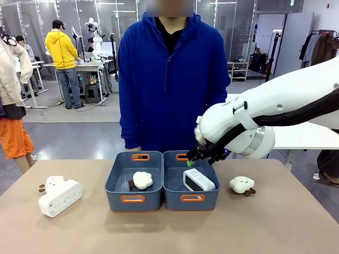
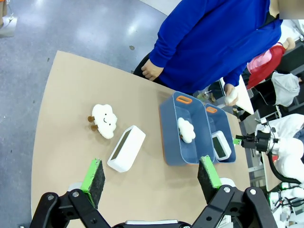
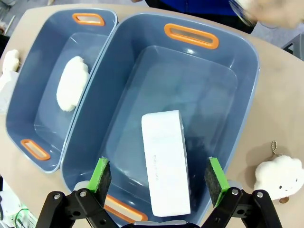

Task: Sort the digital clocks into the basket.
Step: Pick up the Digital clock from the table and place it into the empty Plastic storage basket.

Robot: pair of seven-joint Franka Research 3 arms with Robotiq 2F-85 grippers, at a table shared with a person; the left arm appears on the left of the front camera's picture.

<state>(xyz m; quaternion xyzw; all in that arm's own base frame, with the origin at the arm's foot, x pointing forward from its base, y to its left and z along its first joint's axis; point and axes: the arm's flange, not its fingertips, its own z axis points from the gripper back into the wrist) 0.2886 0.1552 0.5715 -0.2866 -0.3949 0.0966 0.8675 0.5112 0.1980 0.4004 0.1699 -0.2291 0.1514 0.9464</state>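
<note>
In the basket, one digital clock is lying toward the near handle, its long axis running roughly along the basket's length from that handle toward the middle, slightly skewed; a plain white side is facing up, and a dark face seems to be turning toward the basket's left wall. The right gripper is hovering over the basket with its jaws released, green pads standing either side of the clock's near end without touching it. The second clock is sitting on the table well to the left of the basket, its long axis lying diagonally and its dark screen pointing away from the basket. A cream plush toy is resting just beyond that clock. A twin tub is standing between that clock and the basket, touching the basket's left wall and holding another plush. A third plush is lying just right of the basket. A person in a blue top is standing behind the basket's far end. The left gripper is hanging above the table, well left of the basket, jaws spread wide and holding nothing.
</note>
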